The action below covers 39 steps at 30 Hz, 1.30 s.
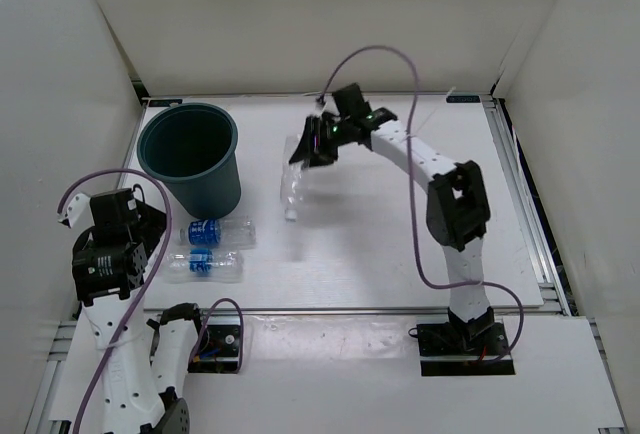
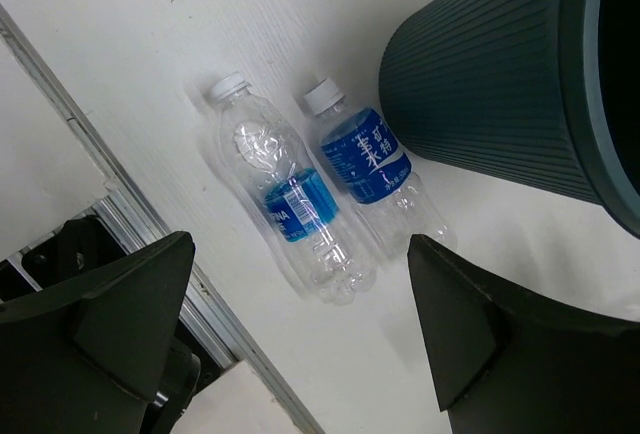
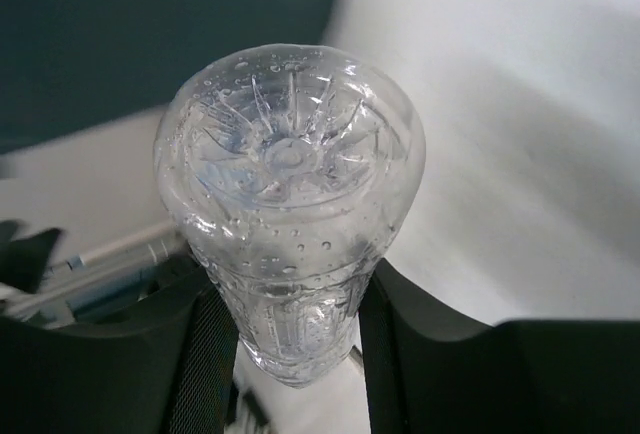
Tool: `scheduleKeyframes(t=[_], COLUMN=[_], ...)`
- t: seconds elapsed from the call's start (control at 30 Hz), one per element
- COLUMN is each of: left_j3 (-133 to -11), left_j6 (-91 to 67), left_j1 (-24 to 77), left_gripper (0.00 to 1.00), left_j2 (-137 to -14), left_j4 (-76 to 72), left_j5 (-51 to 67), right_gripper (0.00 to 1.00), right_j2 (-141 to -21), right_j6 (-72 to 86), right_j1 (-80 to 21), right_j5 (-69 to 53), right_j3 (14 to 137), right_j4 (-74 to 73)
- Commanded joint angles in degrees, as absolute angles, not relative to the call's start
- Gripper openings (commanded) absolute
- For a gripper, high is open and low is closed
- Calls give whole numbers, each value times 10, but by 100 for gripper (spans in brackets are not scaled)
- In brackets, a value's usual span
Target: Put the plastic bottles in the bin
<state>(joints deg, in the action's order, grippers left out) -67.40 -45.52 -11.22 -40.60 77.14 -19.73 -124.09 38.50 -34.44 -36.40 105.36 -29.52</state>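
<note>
Gripping a clear bottle [image 3: 290, 174] in the right claw [image 3: 290, 349], shut firmly on its body, with dark fingers [image 3: 200, 354] pressing both sides and the ribbed, star-moulded base facing the wrist camera. From above: holding that bottle by its base end to the right of the bin [image 1: 160, 124], apart from it, neck slanting down toward the table [image 1: 400, 254], white cap lowest. Contact between cap and table impossible to judge; too blurred there.

Standing upright near the far left corner of the table: the bin, dark teal-grey, ribbed outside, with a rolled rim and its mouth open upward. Too dark inside to make anything out.

Lying flat on the table just on the near side of the bin: a first blue-label bottle [image 2: 365, 159], close beside the bin's wall, and a second blue-label bottle [image 2: 295, 204], next to the first on the side away from the bin. Roughly parallel, close together, white caps at the same end, both clear-bodied.

Hovering over those two with the left claw [image 2: 300, 249], spread wide and holding nothing, one dark finger at each lower corner of the wrist view, the pair of bottles framed between. Touching neither bottle nor bin.
</note>
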Motion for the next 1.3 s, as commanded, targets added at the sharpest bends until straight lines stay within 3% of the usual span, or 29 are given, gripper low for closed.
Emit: scheduleKeyframes(t=[0.0,0.2,0.47,0.53,0.6,0.67,0.7,0.87,1.07,1.27], left_j3=[-673,-662,-718,-723,-723,-729,-729,-716,-653,-495], left_j6=[-475,-475,-433,-414,-402,-402,-402,-446,-600,-718], left_j1=[-110,-110,-97,-82,-74,-74,-74,-74,-74,-74], left_gripper=[99,99,99,99,99,99,99,99,99,99], left_j2=[-409,-439,-493,-498,-505,-511,-511,-495,-463,-395], left_j4=[795,795,817,817,817,817,817,817,804,746], left_j5=[-192,-121,-103,-103,-111,-99,-93,-113,-106,-101], right_gripper=[14,10,8,14,45,95,100,100,100,100], right_j2=[-1150,-1257,-1294,-1307,-1324,-1346,-1346,-1181,-1065,-973], right_j6=[397,465,315,235,135,72,54,41,80,68], right_j1=[-345,-382,-475,-517,-533,-547,-548,-567,-581,-595], right_j5=[-323,-257,-84,17,43,80,93,183,147,140], right_j3=[1132,1373,1434,1439,1424,1455,1462,1305,1238,1164], right_j4=[-202,-115,25,41,97,79,71,63,-64,-144])
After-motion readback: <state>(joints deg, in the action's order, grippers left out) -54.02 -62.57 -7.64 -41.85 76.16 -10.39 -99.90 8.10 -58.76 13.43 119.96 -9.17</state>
